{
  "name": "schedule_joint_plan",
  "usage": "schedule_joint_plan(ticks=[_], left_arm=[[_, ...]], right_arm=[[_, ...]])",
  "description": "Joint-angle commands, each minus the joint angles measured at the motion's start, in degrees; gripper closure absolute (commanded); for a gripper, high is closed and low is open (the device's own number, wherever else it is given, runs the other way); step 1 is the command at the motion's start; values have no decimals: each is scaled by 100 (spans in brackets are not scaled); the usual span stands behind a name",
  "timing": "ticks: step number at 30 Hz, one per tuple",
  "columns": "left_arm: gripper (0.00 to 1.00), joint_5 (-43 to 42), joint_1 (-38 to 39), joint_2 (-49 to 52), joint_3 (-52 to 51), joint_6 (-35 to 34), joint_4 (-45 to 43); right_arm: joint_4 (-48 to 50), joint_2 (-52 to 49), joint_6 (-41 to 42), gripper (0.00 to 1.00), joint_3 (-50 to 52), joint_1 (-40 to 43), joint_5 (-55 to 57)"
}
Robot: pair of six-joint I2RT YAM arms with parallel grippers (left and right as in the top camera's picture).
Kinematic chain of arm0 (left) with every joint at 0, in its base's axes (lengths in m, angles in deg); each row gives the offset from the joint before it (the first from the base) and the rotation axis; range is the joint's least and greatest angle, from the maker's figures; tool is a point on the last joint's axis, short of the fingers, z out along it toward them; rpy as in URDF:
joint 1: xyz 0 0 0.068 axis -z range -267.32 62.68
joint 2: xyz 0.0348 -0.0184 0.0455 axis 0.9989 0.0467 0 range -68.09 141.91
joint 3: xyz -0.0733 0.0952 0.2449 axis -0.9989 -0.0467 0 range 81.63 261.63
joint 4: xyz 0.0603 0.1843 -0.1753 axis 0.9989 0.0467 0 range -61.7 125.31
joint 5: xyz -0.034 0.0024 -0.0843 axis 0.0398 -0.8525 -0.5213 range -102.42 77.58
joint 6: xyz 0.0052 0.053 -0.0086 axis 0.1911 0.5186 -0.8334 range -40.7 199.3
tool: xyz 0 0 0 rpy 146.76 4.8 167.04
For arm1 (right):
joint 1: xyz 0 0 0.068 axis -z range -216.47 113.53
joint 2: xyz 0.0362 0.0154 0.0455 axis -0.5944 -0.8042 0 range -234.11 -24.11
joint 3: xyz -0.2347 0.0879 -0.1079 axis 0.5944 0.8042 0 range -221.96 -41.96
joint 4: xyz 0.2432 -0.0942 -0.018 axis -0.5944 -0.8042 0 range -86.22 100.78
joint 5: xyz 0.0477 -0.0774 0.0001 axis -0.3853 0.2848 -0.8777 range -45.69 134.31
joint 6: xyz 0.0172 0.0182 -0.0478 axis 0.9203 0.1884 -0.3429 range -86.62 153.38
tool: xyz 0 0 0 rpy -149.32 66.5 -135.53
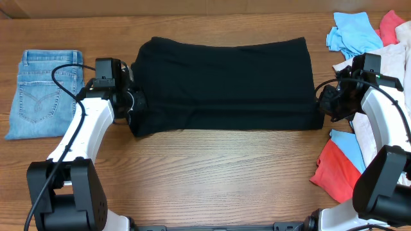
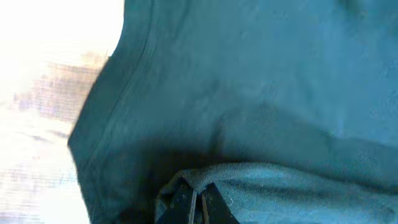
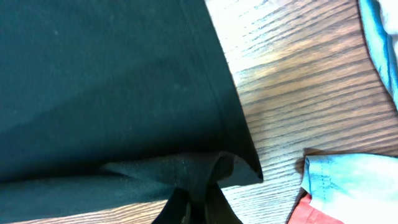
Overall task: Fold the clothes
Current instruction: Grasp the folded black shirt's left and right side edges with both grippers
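Where the shirt lies: the black T-shirt (image 1: 225, 83) spreads across the frame's centre, long axis left to right, between your two arms.
Left gripper (image 1: 133, 102): at the shirt's lower-left corner, fingers pinched together on a fold of black cloth.
Right gripper (image 1: 327, 102): at the lower-right corner, likewise clamped on the hem.
Room: bare table (image 1: 212, 167) below the shirt; folded jeans (image 1: 45, 93) just left; loose pile (image 1: 379, 38) crowding the right.

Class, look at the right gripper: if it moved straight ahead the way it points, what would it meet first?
The black T-shirt. The right gripper pinches a fold at its edge and points nearly straight down, so it would likely push into more of that cloth.
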Motion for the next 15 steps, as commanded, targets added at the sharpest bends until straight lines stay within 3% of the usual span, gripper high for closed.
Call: schedule_joint_plan(ticks=[1, 15], left_arm=[[96, -35, -24, 20, -2, -57, -264], [92, 129, -17, 291, -2, -57, -697]], right_arm=[[76, -13, 15, 96, -11, -17, 52], [778, -461, -2, 95, -11, -258, 52]])
